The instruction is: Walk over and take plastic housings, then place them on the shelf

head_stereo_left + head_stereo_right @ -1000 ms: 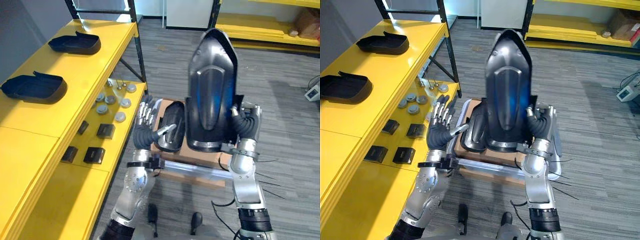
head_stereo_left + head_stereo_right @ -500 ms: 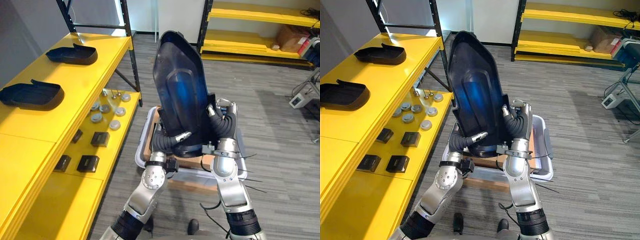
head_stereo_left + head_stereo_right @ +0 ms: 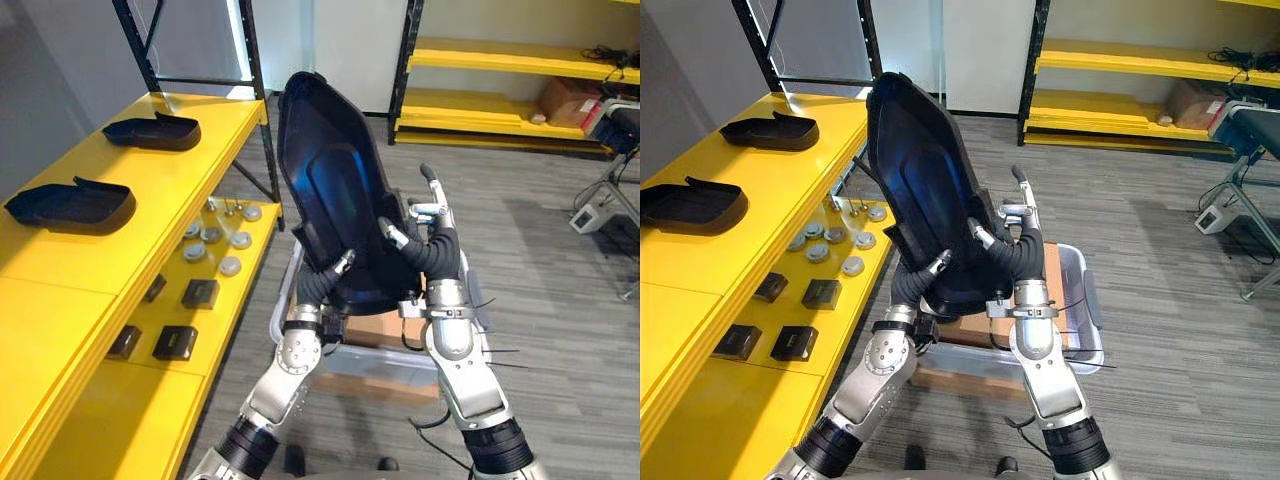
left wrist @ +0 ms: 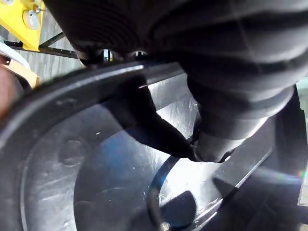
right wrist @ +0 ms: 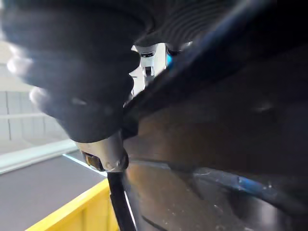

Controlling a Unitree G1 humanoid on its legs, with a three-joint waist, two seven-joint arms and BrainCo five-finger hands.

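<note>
I'm holding the black plastic housing [image 3: 335, 190] upright between my fingers: my left hand [image 3: 325, 280] is hooking its thumb over the lower rim, and my right hand [image 3: 430, 250] is pinching the opposite edge. The yellow shelf [image 3: 170, 170] is lying beyond my left fingers. I'm judging it best to lower the housing flat, clear of the 2 housings [image 3: 70, 203] there.

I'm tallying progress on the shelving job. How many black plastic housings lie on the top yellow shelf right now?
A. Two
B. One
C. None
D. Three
A: a far housing and a near housing lie apart on the top shelf, while the held housing is up between the left hand and right hand.
</note>
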